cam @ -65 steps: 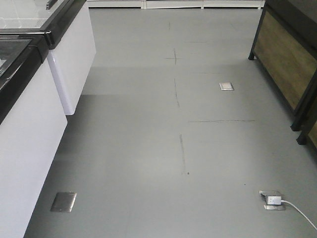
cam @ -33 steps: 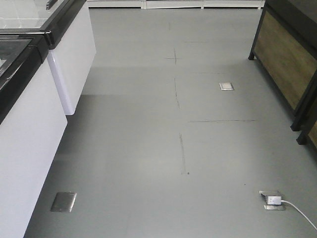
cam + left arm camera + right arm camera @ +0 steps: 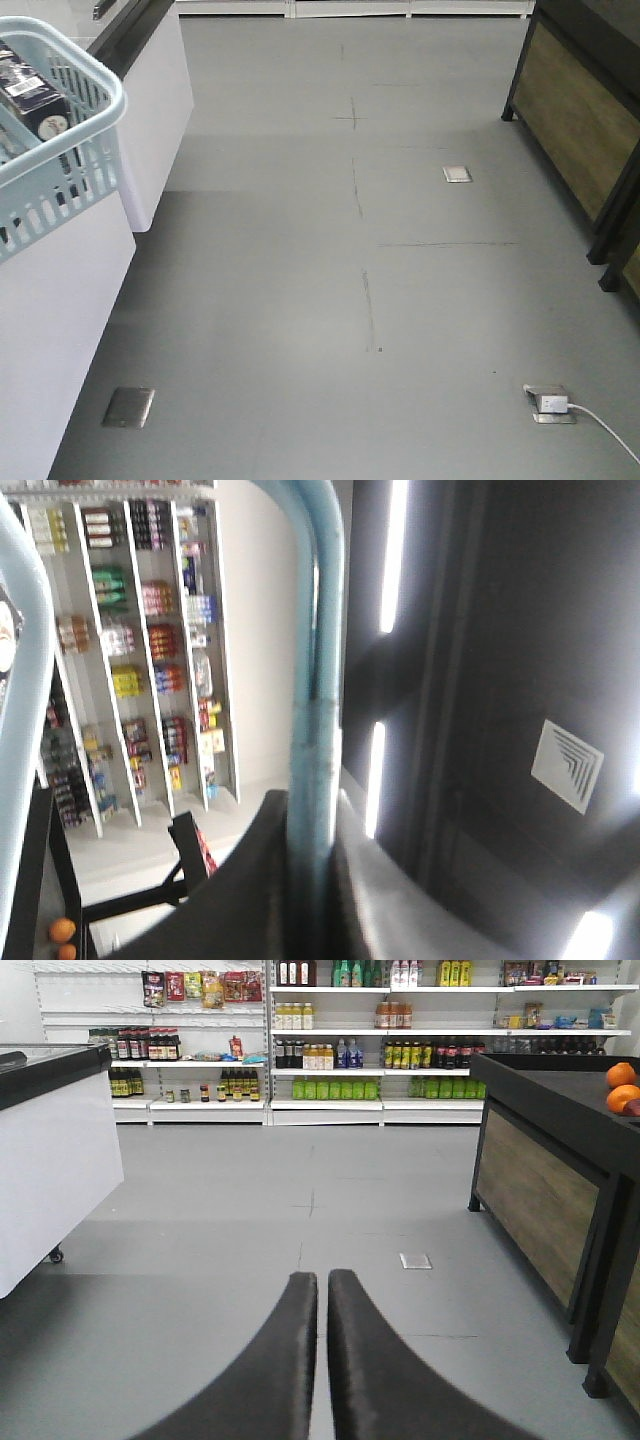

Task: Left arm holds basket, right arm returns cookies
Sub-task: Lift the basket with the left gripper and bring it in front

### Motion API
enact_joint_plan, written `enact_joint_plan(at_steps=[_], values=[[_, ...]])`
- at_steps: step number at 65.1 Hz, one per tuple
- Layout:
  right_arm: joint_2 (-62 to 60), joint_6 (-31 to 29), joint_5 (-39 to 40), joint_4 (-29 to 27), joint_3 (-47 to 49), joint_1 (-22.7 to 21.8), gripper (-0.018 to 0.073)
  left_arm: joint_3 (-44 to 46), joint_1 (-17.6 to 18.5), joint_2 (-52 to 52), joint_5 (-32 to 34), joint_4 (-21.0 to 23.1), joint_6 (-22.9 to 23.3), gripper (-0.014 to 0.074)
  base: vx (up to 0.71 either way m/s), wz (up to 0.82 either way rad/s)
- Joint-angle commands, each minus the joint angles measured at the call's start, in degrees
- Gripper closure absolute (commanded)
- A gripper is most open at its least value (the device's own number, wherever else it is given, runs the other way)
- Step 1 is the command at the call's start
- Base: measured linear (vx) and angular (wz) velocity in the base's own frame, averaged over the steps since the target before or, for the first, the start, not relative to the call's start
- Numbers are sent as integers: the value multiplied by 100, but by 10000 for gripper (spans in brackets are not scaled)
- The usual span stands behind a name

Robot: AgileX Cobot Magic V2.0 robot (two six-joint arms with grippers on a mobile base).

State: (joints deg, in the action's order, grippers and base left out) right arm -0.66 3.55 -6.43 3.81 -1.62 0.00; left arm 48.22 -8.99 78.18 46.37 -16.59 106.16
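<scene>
Cookies [image 3: 35, 95] lean inside the basket [image 3: 95, 150], its handle [image 3: 318, 680] clamped in the left fingers [image 3: 240, 880] — the right fingers [image 3: 290, 1360], pressed together and empty, face bare floor [image 3: 200, 1260] instead.

Left gripper [image 3: 310, 815]: black, with only its two fingers showing along the near edge of the left wrist view.
Left fingers [image 3: 235, 890]: broad and curved with a matte finish. The left one is deep black, and the right one looks greyer under a pale sheen of light.
Right gripper [image 3: 322, 1280]: black and two-fingered.
Right fingers [image 3: 285, 1360]: smooth and matte. They are wide at the near edge and narrow in a gentle curve to rounded tips, each mirroring the other.
Finish: uniformly dark on both grippers. Finer detail on the left one is too blurred to tell.
</scene>
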Motion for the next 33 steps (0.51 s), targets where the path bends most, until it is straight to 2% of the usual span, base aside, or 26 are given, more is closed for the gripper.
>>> enact_joint_plan(at_steps=[1,14,33], values=[[-73,-25,389,44,-101,-4,565,193,404,-153,760,47,12,599,0,0],[-73,-25,389,44,-101,-4,565,193,1072,-147,742,-479,23,599,0,0],[-73,-25,389,44,-101,-4,565,193,1950,-142,742,-494,174,599,0,0]])
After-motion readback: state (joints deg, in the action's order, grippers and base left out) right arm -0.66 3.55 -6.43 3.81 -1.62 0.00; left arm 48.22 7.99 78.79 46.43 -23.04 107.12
